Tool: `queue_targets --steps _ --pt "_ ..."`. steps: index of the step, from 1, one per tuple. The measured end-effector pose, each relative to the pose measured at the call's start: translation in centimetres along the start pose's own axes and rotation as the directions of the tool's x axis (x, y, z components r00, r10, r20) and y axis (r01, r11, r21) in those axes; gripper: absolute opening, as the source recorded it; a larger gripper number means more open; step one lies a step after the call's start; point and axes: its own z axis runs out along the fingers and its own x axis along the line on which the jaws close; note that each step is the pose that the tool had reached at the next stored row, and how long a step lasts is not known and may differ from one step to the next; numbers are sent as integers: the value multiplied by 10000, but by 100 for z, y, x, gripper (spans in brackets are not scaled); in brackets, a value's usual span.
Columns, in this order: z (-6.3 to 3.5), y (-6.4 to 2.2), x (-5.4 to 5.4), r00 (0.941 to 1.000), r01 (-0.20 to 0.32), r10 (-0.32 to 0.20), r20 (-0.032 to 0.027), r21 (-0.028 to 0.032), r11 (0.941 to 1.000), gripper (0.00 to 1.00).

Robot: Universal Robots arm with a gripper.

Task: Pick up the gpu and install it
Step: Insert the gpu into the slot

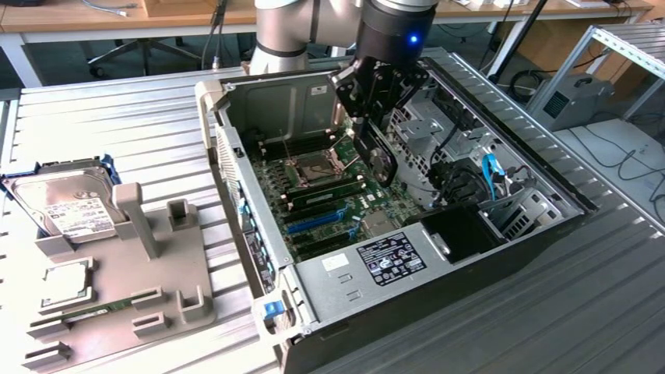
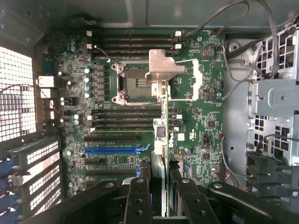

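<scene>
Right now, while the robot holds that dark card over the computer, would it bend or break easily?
Probably stiff: the gpu hangs straight from the gripper, no droop. Likely not fragile: it looks fairly thick edge-on.

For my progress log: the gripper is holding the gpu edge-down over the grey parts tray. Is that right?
Not quite. The gripper is holding the gpu edge-down over the motherboard inside the open computer case, not over the grey parts tray. The exterior view shows this.
</scene>
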Motion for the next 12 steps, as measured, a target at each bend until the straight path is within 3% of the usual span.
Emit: queue_targets --steps 12 --pt "3 0 0 9999 120 -120 1 -4 9999 26"
